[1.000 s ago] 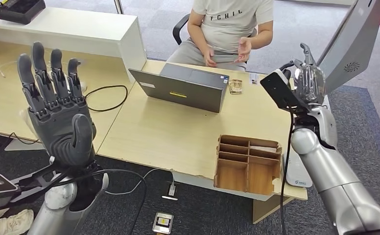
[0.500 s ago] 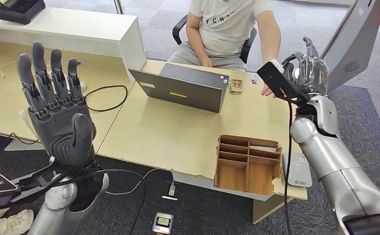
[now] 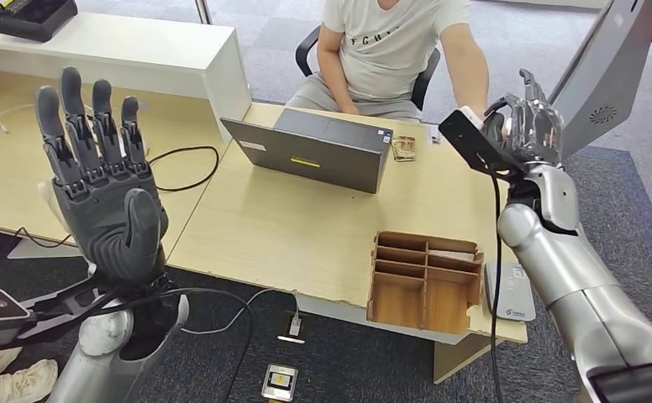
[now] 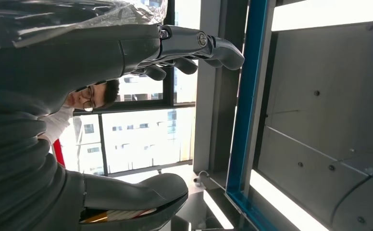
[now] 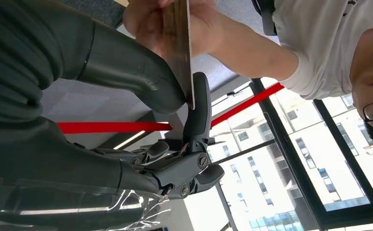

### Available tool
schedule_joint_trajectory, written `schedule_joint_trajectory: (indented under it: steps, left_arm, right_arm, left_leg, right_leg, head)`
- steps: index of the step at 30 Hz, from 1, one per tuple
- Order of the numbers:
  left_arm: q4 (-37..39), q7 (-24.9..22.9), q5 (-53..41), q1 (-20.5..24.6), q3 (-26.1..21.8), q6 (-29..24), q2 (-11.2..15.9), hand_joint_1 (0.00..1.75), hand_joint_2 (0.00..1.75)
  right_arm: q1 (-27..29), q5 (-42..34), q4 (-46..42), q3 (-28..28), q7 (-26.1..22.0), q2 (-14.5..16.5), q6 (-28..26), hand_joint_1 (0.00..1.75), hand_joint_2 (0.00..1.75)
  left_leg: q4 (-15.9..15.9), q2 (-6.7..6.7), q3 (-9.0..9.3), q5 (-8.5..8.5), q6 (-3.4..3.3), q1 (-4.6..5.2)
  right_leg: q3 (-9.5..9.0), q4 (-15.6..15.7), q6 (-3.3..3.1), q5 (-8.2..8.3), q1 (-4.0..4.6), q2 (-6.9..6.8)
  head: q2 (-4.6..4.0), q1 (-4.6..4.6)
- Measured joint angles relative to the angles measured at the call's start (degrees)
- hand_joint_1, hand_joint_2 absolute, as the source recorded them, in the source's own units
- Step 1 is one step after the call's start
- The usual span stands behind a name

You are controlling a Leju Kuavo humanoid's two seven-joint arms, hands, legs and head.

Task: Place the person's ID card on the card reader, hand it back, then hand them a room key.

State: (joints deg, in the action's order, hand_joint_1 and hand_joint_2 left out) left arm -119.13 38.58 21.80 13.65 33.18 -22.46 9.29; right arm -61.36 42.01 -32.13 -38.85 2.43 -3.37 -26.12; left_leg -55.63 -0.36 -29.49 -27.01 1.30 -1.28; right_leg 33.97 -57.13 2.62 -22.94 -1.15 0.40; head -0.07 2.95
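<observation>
My right hand (image 3: pixel 528 126) is raised over the table's far right corner. The right wrist view shows the ID card (image 5: pixel 180 43) edge-on, its end pinched between my thumb (image 5: pixel 127 67) and a finger (image 5: pixel 199 110). The person's hand (image 5: pixel 208 24) still holds the card's other end. The person (image 3: pixel 390 42) sits behind the table with an arm (image 3: pixel 465 67) stretched to my hand. The white card reader (image 3: pixel 512 294) lies at the table's near right edge. My left hand (image 3: pixel 104 176) is held up at the left, fingers spread and holding nothing, as also seen in the left wrist view (image 4: pixel 194 43).
A grey laptop (image 3: pixel 318 147) stands open at the table's far middle with small items (image 3: pixel 404 149) beside it. A wooden compartment box (image 3: pixel 426 281) sits at the near edge beside the reader. A black cable (image 3: pixel 180 164) trails across the left desk. A white counter (image 3: pixel 138 50) stands far left.
The person's hand came up from their lap to my right hand with the card. My right hand shifted slightly up and to the right. The left hand barely moved.
</observation>
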Motion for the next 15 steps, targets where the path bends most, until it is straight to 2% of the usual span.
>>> schedule_joint_trajectory:
  steps: [6,7,10,11,15]
  left_arm:
    - [0.22,-0.15,0.52,0.66,0.2,-0.27,0.0,0.0,1.75]
    - [0.3,-0.15,0.63,0.8,0.23,-0.32,0.0,0.0,1.75]
    - [0.53,-0.15,1.04,1.32,0.3,-0.4,0.0,0.0,1.75]
    - [0.6,-0.15,1.15,1.48,0.33,-0.43,0.0,0.0,1.75]
    - [1.03,-0.15,1.61,2.03,0.5,-0.35,0.0,0.0,1.75]
  right_arm:
    - [0.06,0.05,0.25,-0.39,0.55,-0.21,0.43,1.75,1.75]
    - [0.07,-0.01,0.26,-0.43,0.6,-0.31,0.54,1.37,1.75]
    - [0.18,-0.15,0.26,-0.49,0.8,-0.6,0.79,0.06,1.75]
    - [0.25,-0.16,0.25,-0.5,0.88,-0.7,0.91,0.0,1.75]
    - [0.59,-0.17,0.08,-0.5,0.92,-1.25,1.64,0.0,1.75]
  left_leg:
    - [0.0,0.0,0.01,0.0,0.0,0.0]
    - [0.0,0.0,0.01,0.0,0.0,0.0]
    - [-0.01,0.01,0.01,0.0,0.0,0.0]
    - [-0.01,0.01,0.02,0.0,0.0,0.0]
    - [-0.02,0.01,0.02,0.0,0.0,0.0]
  right_leg:
    - [0.0,0.0,0.0,0.0,0.0,0.0]
    - [0.0,0.0,0.0,0.0,0.0,0.0]
    - [0.0,0.0,0.0,0.0,0.0,0.01]
    - [0.0,0.0,0.0,0.0,0.0,0.01]
    - [0.0,0.0,0.0,0.0,0.0,0.01]
  head:
    - [0.0,0.0]
    - [0.0,0.0]
    - [0.0,-0.01]
    - [0.0,-0.01]
    - [0.0,0.0]
